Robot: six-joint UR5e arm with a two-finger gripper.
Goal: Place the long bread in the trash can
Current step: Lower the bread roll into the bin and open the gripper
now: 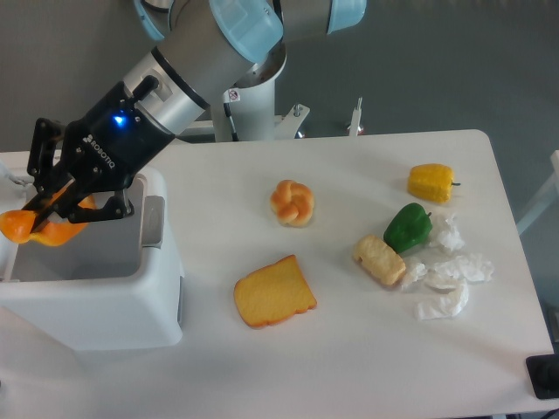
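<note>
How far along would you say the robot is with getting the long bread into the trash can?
Done: the long bread is off the table, gripped in the pincer. In hand: it hangs over the open trash can, near the left rim. Left: releasing it so that it drops inside. The toast slice and knotted bun lie untouched on the table.

Arm reaches in from top centre, slanting down to the left. Gripper low at the left edge, black fingers angled down-left and clamped; blue wrist light lit.
</note>
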